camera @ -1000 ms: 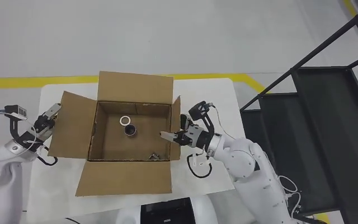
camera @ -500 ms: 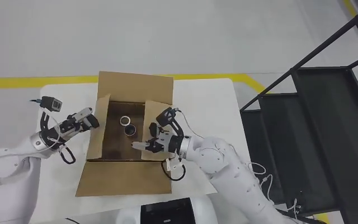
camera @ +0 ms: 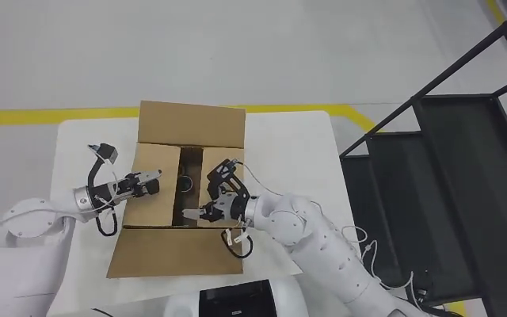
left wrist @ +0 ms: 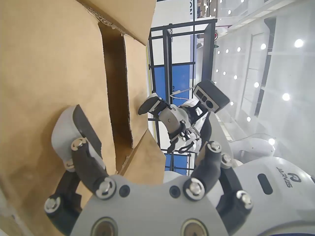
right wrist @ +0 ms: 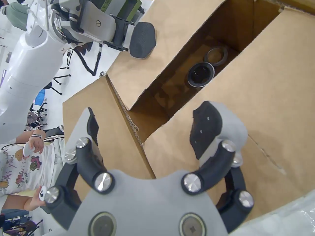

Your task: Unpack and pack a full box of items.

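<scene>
The left gripper point(camera: 153, 178) sat over the left side of the box point(camera: 190, 123), its fingers spread wide. The right gripper point(right wrist: 150, 124) hung over the box's right side, likewise spread, seemingly touching it.

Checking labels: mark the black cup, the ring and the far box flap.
black cup point(right wrist: 199, 73), right wrist view, its dark open mouth.
ring point(right wrist: 217, 63), right wrist view, its lower band.
far box flap point(camera: 192, 123), top view, middle of the flap.
</scene>
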Available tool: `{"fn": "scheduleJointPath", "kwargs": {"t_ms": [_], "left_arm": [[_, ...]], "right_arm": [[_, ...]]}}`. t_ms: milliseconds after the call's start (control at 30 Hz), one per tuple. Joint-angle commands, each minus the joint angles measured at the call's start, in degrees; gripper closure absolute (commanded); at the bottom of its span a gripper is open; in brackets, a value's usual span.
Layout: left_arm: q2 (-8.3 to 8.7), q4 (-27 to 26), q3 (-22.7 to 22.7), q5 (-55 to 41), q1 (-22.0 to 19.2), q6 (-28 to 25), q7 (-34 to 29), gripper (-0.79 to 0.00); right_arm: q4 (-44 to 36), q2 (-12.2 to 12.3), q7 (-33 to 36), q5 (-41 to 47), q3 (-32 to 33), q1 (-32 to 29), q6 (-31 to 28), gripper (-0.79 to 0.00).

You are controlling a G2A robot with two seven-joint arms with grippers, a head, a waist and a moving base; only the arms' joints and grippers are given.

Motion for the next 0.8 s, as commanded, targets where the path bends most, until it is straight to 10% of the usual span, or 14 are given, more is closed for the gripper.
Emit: {"fn": "scheduleJointPath", "kwargs": {"t_ms": [0,433,767], "left_arm": [[0.07,-0.4,-0.5,-1.0,0.1,-0.2,0.6,-0.785],[0.86,-2.7,-10.0,-8.6,2.4,-1.5,7.2,-0.785],[1.48,-5.1,-14.7,-6.9,5.7,-2.2,9.2,-0.785]], "right_arm": [[-1.3,0.2,-0.5,1.5,0.9,-0.4,-1.9,-0.785],[-13.5,5.2,22.6,13.5,15.9,-14.3,-9.4,-0.785],[-14.4,6.7,25.6,15.7,14.1,-22.8,-7.6,-0.785]]}}
